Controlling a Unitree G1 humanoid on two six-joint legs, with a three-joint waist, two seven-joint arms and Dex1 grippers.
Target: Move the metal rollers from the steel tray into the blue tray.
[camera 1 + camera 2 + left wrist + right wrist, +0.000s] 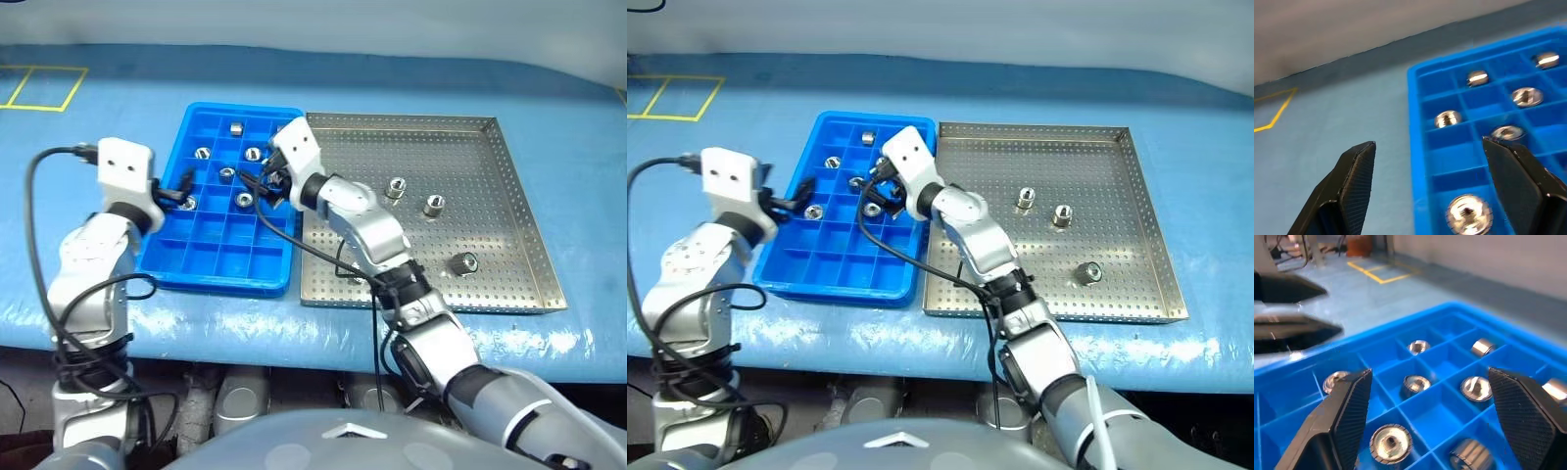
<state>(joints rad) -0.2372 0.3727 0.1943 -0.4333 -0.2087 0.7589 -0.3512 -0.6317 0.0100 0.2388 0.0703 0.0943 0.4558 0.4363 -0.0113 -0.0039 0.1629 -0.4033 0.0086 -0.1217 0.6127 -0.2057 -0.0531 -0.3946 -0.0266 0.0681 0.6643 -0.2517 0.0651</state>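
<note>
Right wrist view: right gripper [1425, 423] spread, empty, over blue tray [1437, 413] rollers [1391, 443].

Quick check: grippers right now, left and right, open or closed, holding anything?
Left gripper: open, holding nothing, at the edge of the blue tray.
Right gripper: open, holding nothing, over the blue tray's compartments.

Blue-covered table [118, 108], blue tray [196, 257] and steel tray [509, 215] side by side, touching.
</note>
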